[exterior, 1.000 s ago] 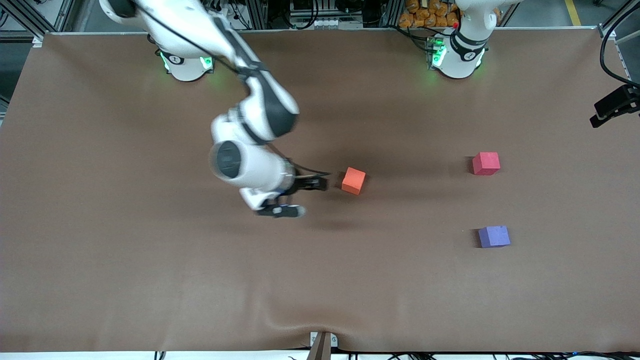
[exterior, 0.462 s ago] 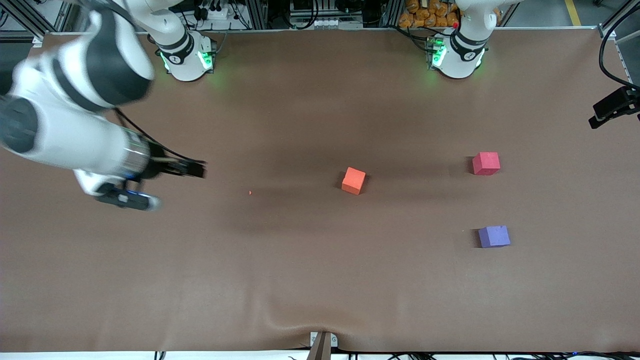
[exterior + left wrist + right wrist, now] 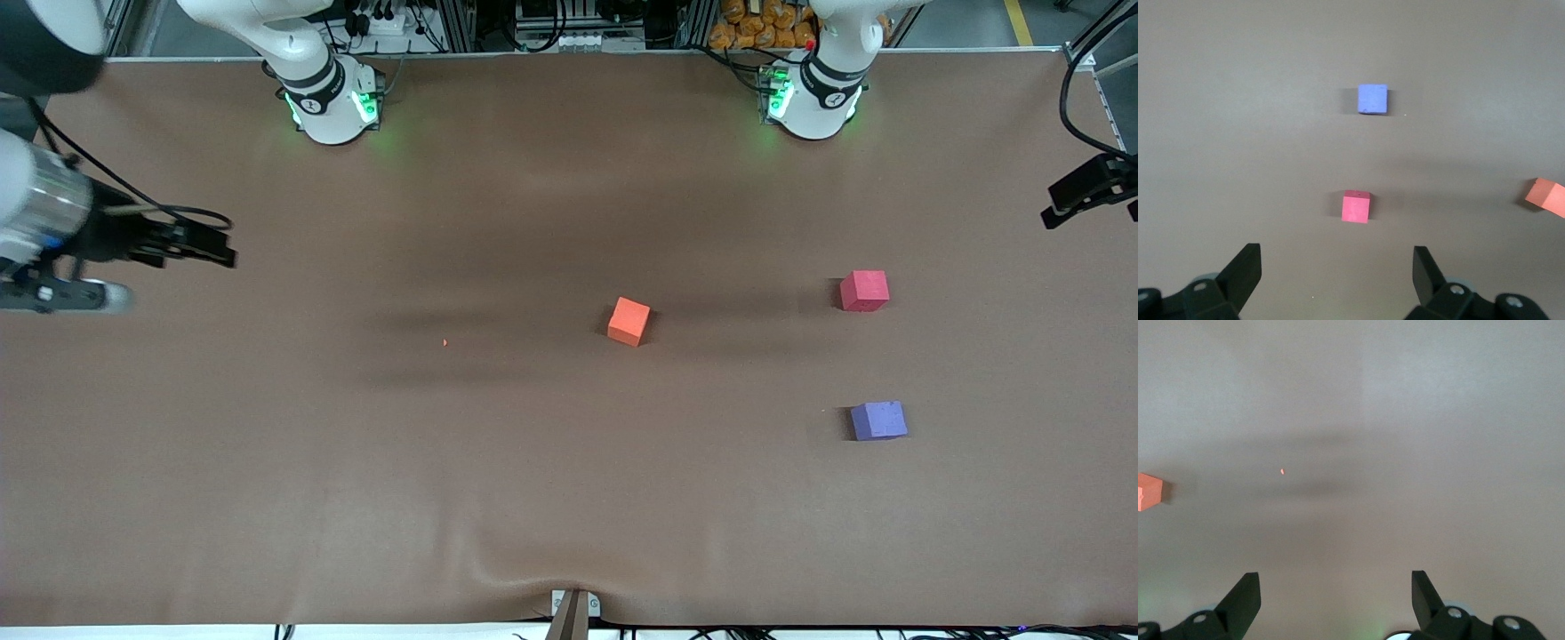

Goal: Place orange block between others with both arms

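Note:
The orange block [image 3: 629, 321] sits alone near the table's middle; it also shows at the edge of both wrist views [image 3: 1546, 197] [image 3: 1148, 491]. The red-pink cube [image 3: 864, 291] [image 3: 1356, 206] and the purple cube [image 3: 878, 420] [image 3: 1373, 99] lie toward the left arm's end, the purple one nearer the front camera, with a gap between them. My right gripper [image 3: 218, 251] [image 3: 1336, 587] is open and empty, up over the table at the right arm's end. My left gripper [image 3: 1337, 267] hangs open and empty high above the red-pink cube's area.
A tiny orange crumb [image 3: 444, 342] [image 3: 1282, 471] lies on the brown table cover [image 3: 569, 498]. A black device with a cable [image 3: 1089, 191] juts in at the left arm's end. A ripple in the cover [image 3: 498, 569] runs by the front edge.
My right arm has pulled away from beside the orange block, swinging up and out to its own end of the table. The three cubes have stayed put.

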Available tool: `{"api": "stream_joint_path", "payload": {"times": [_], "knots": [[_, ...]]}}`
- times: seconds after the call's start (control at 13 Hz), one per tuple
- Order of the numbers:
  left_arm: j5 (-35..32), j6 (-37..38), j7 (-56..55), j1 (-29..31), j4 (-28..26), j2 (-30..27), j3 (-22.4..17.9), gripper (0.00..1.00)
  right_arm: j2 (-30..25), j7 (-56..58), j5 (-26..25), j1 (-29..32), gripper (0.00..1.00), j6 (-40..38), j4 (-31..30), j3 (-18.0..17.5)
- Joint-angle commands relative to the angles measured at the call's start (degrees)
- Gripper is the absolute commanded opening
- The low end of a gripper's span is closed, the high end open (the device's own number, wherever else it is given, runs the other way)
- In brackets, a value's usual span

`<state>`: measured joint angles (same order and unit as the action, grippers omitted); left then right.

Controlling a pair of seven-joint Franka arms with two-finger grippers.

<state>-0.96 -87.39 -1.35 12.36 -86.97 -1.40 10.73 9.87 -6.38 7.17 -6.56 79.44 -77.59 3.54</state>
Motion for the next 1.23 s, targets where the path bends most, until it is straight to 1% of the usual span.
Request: {"api": "stream_joint_path", "payload": {"times": [0.0,0.08,0.23,0.38,0.54,0.62,0.85,0.92,1.08,1.15], "knots": [[0.43,0.03,-2.50,-2.50,0.39,0.78,2.89,1.00,-2.92,3.64,-4.86,4.97,1.00,-0.08,-1.69,-3.45],[1.22,0.03,-4.69,-3.64,0.39,1.83,4.64,1.00,-3.53,5.57,-6.71,5.06,1.00,-0.16,-1.77,-3.45],[1.93,-0.14,-6.90,-6.19,0.39,5.33,8.15,1.00,-3.98,6.29,-6.73,5.85,1.00,-1.73,-1.95,-3.45],[2.10,-2.42,-8.92,-9.70,0.48,8.24,9.75,1.00,-3.89,6.29,-6.82,5.85,1.00,-2.18,-1.86,-3.45],[1.76,-3.83,-13.91,-15.66,0.48,11.31,10.19,1.00,-3.63,5.59,-7.25,5.85,1.00,-2.45,-1.60,-3.28],[1.41,-6.45,-16.38,-18.65,0.31,12.98,10.19,1.00,-3.54,5.77,-7.17,5.94,1.00,-2.45,-1.51,-3.28],[0.61,-10.76,-22.80,-26.04,-0.13,19.39,10.11,1.00,-3.54,6.03,-7.17,5.59,1.00,-2.45,-1.42,-3.45],[-0.43,-12.96,-25.43,-28.15,-0.22,21.94,10.19,1.00,-3.71,6.12,-7.17,5.94,1.00,-2.54,-1.42,-3.11],[-3.07,-17.70,-29.66,-31.85,-0.83,26.51,10.19,1.00,-3.63,6.64,-6.65,8.56,1.00,-2.89,-1.42,-2.23],[-3.95,-19.99,-29.93,-32.30,-1.45,28.10,10.19,1.00,-3.71,7.17,-6.82,8.75,1.00,-3.15,-1.42,-2.22]]}}
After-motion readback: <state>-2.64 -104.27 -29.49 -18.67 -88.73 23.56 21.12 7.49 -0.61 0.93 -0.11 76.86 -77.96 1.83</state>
